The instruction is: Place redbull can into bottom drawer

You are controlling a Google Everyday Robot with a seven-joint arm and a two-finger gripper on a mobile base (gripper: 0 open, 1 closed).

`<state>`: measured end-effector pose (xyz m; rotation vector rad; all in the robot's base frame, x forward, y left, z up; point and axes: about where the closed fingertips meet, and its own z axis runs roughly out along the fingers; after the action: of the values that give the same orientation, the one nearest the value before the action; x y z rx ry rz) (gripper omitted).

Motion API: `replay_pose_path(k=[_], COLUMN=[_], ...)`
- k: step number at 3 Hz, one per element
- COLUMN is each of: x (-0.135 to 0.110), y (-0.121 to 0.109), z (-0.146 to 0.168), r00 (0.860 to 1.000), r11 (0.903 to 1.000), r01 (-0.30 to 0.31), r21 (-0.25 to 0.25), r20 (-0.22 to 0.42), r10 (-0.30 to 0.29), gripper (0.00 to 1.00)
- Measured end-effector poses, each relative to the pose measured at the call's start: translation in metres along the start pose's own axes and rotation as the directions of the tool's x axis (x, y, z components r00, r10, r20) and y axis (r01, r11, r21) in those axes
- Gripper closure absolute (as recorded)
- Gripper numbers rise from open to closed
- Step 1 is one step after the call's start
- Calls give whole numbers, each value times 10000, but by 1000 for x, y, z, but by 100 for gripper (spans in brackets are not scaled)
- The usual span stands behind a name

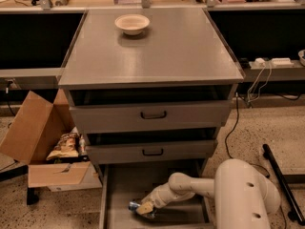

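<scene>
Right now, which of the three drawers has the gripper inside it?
The bottom drawer, the lowest, pulled far out: the gripper is inside it at the redbull can, unlike the two handled drawers above.

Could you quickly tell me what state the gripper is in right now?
The gripper: low inside the bottom drawer, right at the can; it is closed.

We count two upper drawers [152,114] above the one gripper [144,209] and one bottom drawer [123,185] around it. We also count one redbull can [134,206] at the gripper, one bowl [132,23] far above it, and one cardboard box [35,133].
</scene>
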<state>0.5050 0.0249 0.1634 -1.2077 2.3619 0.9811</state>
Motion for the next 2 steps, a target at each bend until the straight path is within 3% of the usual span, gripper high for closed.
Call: replay_pose_path(k=[2], x=[15], y=[-12], z=[4], r00=[9986], r11=[9983], r01=[-523], r21=[-248], r20=[63], r10=[525], gripper=[59])
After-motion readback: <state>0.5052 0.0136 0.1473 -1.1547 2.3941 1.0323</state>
